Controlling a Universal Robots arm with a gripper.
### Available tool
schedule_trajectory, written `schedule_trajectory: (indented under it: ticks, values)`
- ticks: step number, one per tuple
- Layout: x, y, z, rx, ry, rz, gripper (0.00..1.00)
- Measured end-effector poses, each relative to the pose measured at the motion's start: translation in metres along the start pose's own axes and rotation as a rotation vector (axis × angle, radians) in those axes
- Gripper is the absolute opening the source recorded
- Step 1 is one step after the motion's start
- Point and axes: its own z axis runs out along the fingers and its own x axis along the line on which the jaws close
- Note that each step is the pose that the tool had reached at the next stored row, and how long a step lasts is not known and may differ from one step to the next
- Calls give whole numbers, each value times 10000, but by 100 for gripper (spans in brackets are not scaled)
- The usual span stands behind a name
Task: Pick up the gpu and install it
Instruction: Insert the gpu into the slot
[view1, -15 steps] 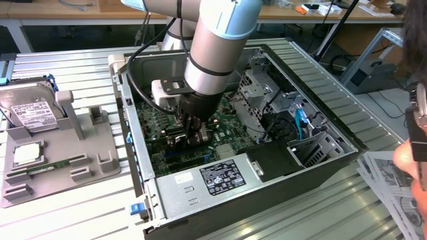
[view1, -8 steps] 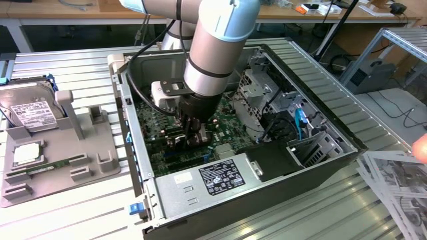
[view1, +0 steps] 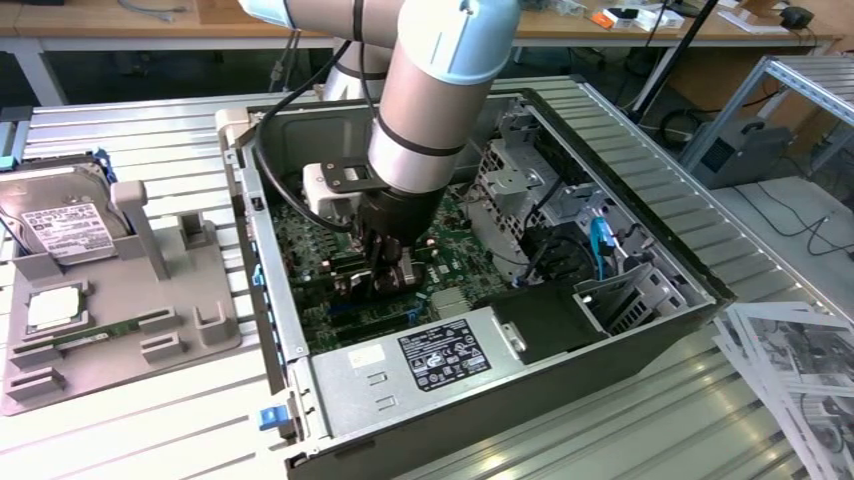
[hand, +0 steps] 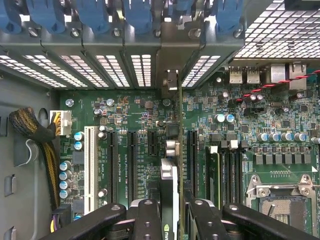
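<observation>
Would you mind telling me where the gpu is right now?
The gpu stands edge-on between the gripper fingers, inside the open computer case above the green motherboard, near its black slots.

Exterior view high and set back, angled down on the open computer case (view1: 641, 330) on the desk (view1: 134, 430), wrist view close above its motherboard (hand: 140, 125), facing straight in, both sharing the board
</observation>
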Motion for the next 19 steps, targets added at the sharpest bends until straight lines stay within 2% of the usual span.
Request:
schedule_trajectory:
  ticks: [19]
  values:
    - [0,-1,11,0,0,0,27]
